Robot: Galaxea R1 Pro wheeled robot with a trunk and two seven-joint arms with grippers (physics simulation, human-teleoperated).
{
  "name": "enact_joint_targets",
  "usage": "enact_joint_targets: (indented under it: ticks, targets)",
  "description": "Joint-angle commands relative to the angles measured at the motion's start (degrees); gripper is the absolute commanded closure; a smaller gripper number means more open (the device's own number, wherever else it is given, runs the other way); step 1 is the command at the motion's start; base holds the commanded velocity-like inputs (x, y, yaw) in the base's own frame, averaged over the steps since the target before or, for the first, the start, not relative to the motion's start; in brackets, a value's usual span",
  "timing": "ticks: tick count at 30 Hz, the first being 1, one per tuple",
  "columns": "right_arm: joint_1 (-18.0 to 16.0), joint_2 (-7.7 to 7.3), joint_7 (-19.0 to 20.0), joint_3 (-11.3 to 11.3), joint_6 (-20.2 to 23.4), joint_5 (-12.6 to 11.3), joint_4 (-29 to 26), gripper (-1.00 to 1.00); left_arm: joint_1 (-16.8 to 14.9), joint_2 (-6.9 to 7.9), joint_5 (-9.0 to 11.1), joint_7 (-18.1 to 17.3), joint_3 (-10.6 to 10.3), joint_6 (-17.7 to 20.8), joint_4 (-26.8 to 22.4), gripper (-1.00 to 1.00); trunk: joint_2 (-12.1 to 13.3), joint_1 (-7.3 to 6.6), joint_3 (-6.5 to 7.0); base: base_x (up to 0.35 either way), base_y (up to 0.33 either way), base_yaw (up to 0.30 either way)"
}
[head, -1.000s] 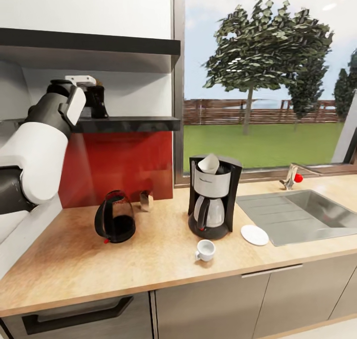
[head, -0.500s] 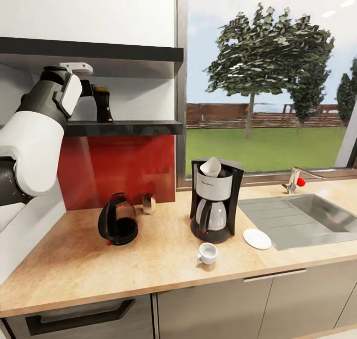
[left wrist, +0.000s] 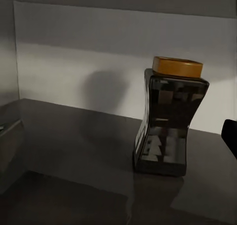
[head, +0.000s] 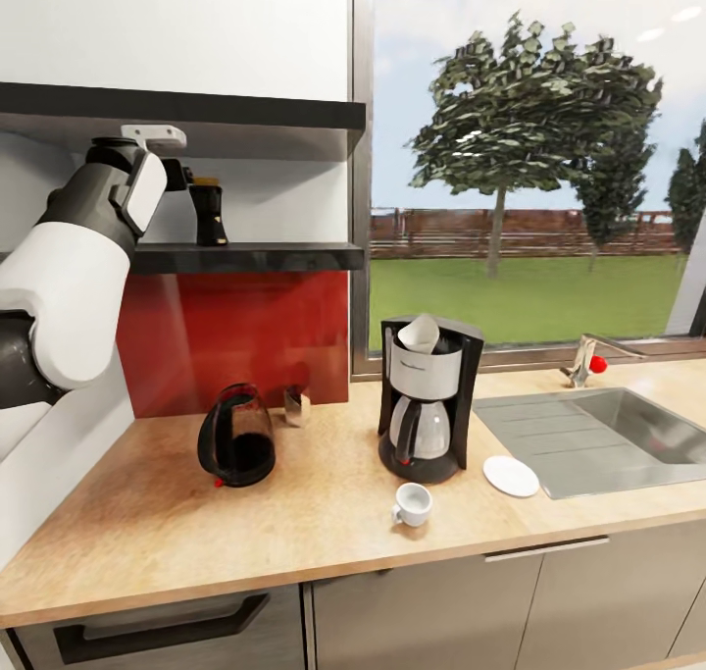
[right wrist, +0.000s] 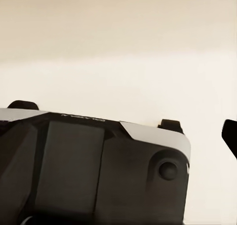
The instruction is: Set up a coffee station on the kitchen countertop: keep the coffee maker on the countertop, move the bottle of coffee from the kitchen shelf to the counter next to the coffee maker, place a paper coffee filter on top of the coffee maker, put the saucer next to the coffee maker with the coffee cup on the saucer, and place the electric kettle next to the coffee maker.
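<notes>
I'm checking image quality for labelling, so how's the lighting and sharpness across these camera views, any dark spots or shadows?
Head view: bright daylight, evenly lit, sharp on the coffee maker. Left wrist view: dim and slightly soft under the shelf; the coffee bottle casts a faint shadow on the back wall, with blocky reflections on its dark glass. Right wrist view: pale, flat lighting with no strong shadows.

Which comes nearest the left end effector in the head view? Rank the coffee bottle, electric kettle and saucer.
1. Coffee bottle, on the shelf right beside the left end effector.
2. Electric kettle, on the counter below.
3. Saucer, far right, by the sink.
</notes>
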Motion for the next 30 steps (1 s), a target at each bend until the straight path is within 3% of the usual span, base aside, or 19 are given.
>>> enact_joint_targets:
  ticks: [1,9,16,24,30]
  targets:
    - [0.2,0.00,0.1,0.1,0.0,0.1,0.1,-1.00,0.0,-0.04,-0.2,0.0,0.1,0.3,-0.1,-1.00,0.0,0.02,-0.02,0.000,0.000,0.000]
    - [0.7,-0.08,0.0,0.1,0.0,0.1,-0.1,-1.00,0.0,-0.12,-0.1,0.0,0.1,0.3,0.0,-1.00,0.0,0.02,-0.02,0.029,0.000,0.000]
    - [0.7,-0.08,0.0,0.1,0.0,0.1,-0.1,-1.00,0.1,-0.18,-0.1,0.0,0.1,0.1,1.3,-1.00,0.0,0.02,-0.02,0.299,0.000,0.000]
    - [0.7,-0.08,0.0,0.1,0.0,0.1,0.0,-1.00,0.1,-0.18,-0.1,0.0,0.1,-3.5,4.2,-1.00,0.0,0.02,-0.02,0.286,0.000,0.000]
    - [0.7,-0.08,-0.1,0.1,0.0,0.1,-0.1,-1.00,0.1,-0.18,-0.1,0.0,0.1,-3.8,4.7,-1.00,0.0,0.02,-0.02,0.066,0.000,0.000]
